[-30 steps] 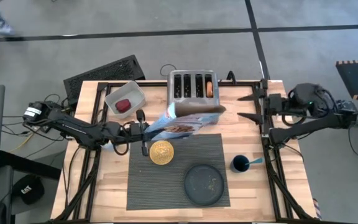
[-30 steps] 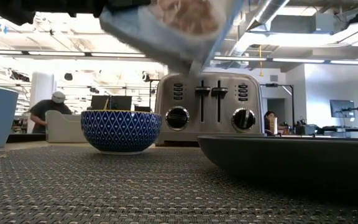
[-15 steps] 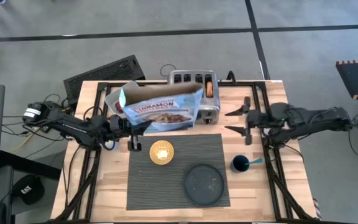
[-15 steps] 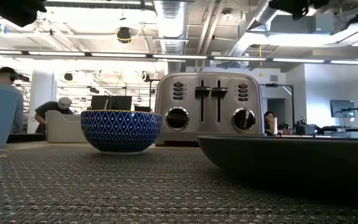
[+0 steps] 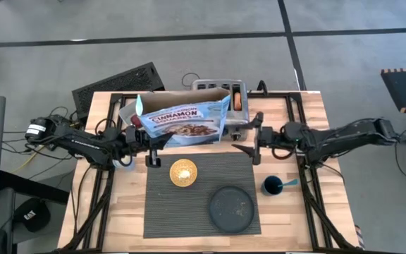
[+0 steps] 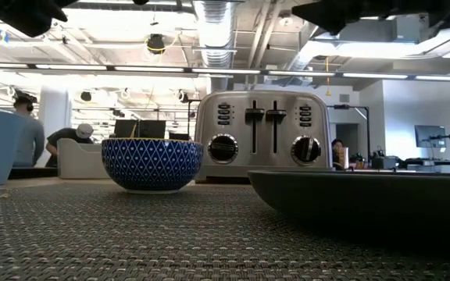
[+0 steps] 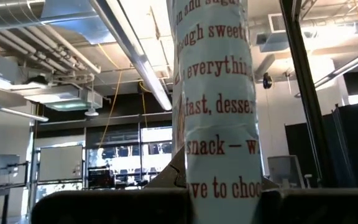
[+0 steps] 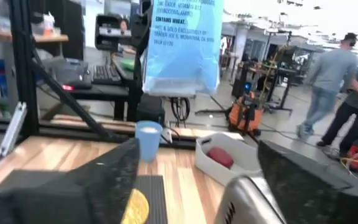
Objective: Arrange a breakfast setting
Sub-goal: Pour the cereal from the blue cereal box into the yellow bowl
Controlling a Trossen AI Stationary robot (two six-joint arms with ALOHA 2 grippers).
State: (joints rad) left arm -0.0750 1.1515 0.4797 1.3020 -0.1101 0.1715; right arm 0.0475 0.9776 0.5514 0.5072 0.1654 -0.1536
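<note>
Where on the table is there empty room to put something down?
The placemat is bare between the yellow bowl and its near left corner. Bare wood runs left of the placemat. It is crowded at the back: the cereal box held by the left gripper, the toaster and the open right gripper.

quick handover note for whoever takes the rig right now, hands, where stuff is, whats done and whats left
Left hand: shut on the blue cereal box, held up over the table's back, in front of the toaster.
Right hand: open, empty, beside the box's right end.
On the placemat: small bowl empty, dark plate bare.
Off the mat: dark blue cup with the spoon in it, at the mat's right; red fruit in the white tray at back left; bagel in a toaster slot.
Left: set the box down, move bagel, fruit, cup and spoon into place.
</note>
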